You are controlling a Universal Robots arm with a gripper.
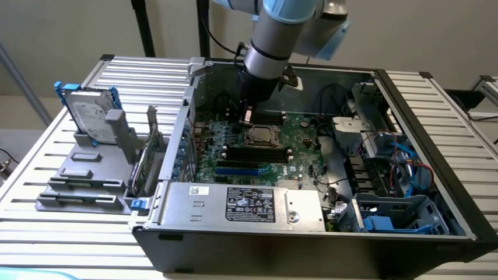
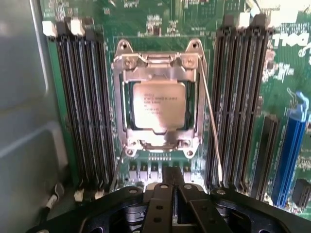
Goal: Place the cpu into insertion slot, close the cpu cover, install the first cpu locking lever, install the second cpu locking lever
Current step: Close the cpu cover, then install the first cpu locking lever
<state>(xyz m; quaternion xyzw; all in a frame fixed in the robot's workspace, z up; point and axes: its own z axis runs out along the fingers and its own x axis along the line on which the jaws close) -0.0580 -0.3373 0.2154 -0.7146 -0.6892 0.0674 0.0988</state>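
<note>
The cpu (image 2: 159,104) lies flat in the insertion slot (image 2: 193,48) with the cpu cover (image 2: 122,97) lowered around it; a thin locking lever (image 2: 210,116) stands free just beside the cover. The gripper (image 2: 172,196) hangs near the socket, fingers pressed together and empty. In my judgement, latching the lever well calls for a steady fingertip push along the wire, clear of the memory slots (image 2: 87,107).

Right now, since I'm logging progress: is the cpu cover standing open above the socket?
No, the cpu cover lies flat, and its window frames the cpu in the wrist view.
</note>
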